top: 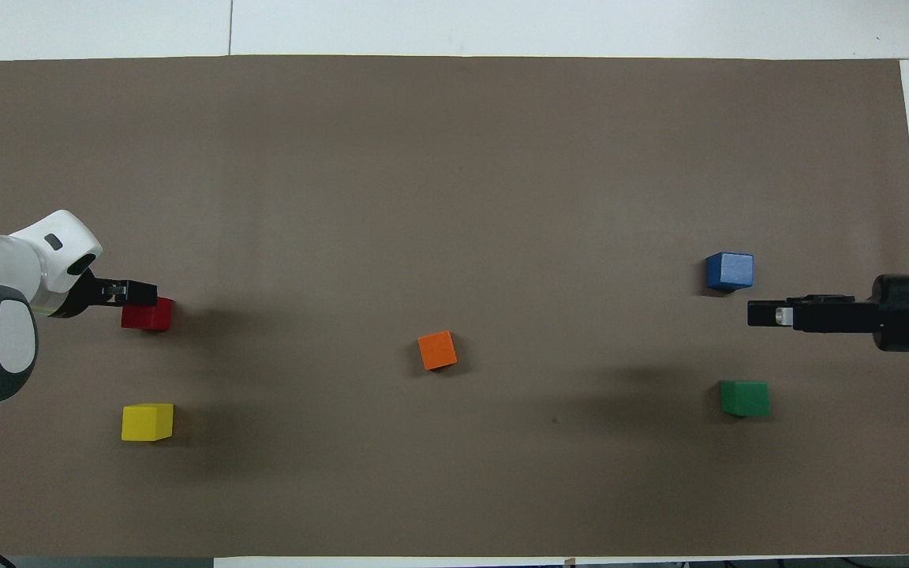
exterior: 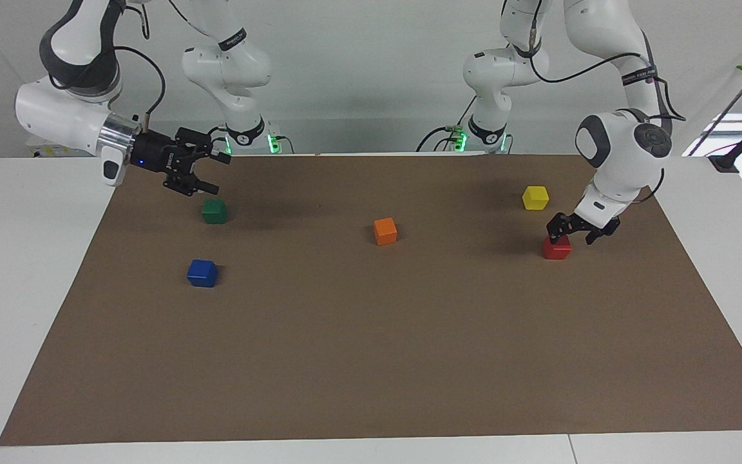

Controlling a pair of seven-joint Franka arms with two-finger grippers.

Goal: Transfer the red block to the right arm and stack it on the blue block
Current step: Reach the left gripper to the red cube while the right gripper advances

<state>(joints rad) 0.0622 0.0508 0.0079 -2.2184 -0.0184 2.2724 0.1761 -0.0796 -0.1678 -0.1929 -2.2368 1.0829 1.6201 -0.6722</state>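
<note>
The left gripper (exterior: 576, 231) covered the top of the red block (exterior: 558, 249), so contact between its fingers and the block could not be told. In the overhead view both arms were cut off by the side edges.

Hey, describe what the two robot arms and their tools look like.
Both arms are white with dark grey joint caps, black cables and black two-finger tools. The right arm has a silver wrist ring and a small silver-white patch on the right tool. The left arm ends in the left tool.
</note>
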